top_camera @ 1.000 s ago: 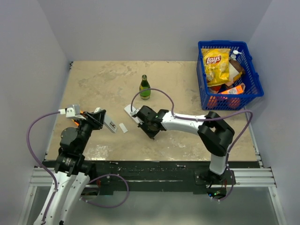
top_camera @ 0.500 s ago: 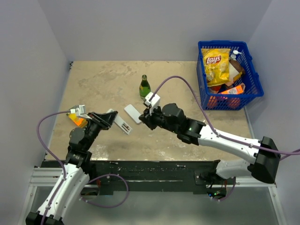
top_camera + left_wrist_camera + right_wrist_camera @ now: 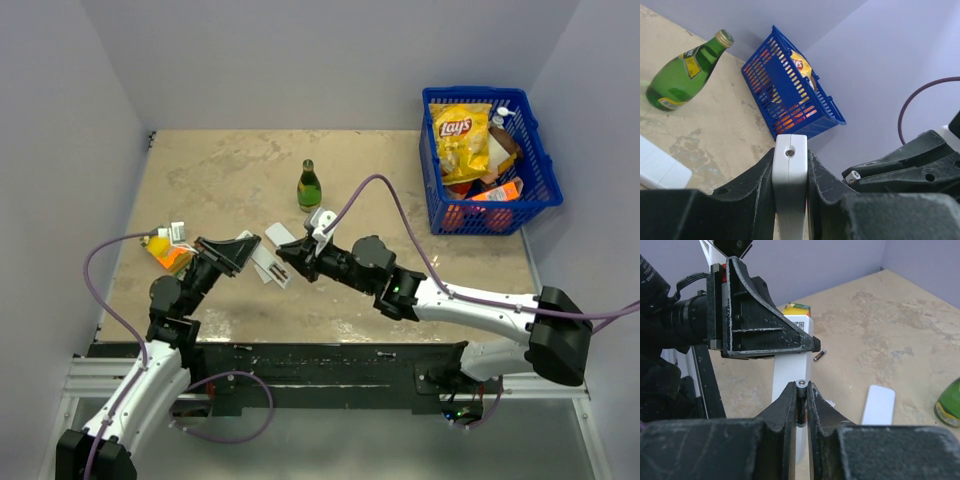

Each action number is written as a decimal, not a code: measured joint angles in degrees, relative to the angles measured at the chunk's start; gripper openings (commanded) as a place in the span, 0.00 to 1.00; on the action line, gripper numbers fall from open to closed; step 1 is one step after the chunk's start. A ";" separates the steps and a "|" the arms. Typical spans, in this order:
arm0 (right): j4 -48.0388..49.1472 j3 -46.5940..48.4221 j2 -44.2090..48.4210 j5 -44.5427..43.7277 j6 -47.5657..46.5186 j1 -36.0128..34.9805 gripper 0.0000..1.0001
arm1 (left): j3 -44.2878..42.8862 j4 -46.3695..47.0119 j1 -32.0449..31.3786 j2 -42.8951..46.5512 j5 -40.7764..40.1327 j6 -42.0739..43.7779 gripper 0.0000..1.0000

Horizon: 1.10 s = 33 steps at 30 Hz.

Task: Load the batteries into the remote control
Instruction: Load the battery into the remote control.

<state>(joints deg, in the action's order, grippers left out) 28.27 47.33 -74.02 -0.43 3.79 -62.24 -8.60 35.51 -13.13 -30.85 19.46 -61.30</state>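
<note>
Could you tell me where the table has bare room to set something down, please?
Free: the far table left of the green bottle, and the strip between bottle and blue basket. Crowded: front centre, where the left gripper and right gripper meet at the remote, with the white cover beside them.

pale lilac walls (image 3: pixel 300 60) around a mottled beige tabletop (image 3: pixel 220 170)

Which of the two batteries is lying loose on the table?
The loose battery lies flat on the table, beyond the white remote; the other battery is pinched in the right hand.
</note>
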 measured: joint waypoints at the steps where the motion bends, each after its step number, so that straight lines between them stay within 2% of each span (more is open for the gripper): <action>1: 0.72 0.00 -0.33 0.13 0.00 -0.11 0.00 | 0.02 0.98 0.00 -0.26 0.28 -0.35 0.00; 11: 3.06 -1.09 -2.43 1.55 0.35 -1.29 0.00 | 0.09 5.53 0.00 -2.01 1.46 -1.60 0.00; 33: 3.50 -2.05 -3.72 1.44 0.68 -2.62 0.00 | 0.37 6.93 0.00 -0.66 1.44 -2.69 0.00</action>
<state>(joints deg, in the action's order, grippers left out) 31.77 45.28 -77.73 1.02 4.47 -64.86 -8.23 42.44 -13.13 -31.51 20.91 -63.99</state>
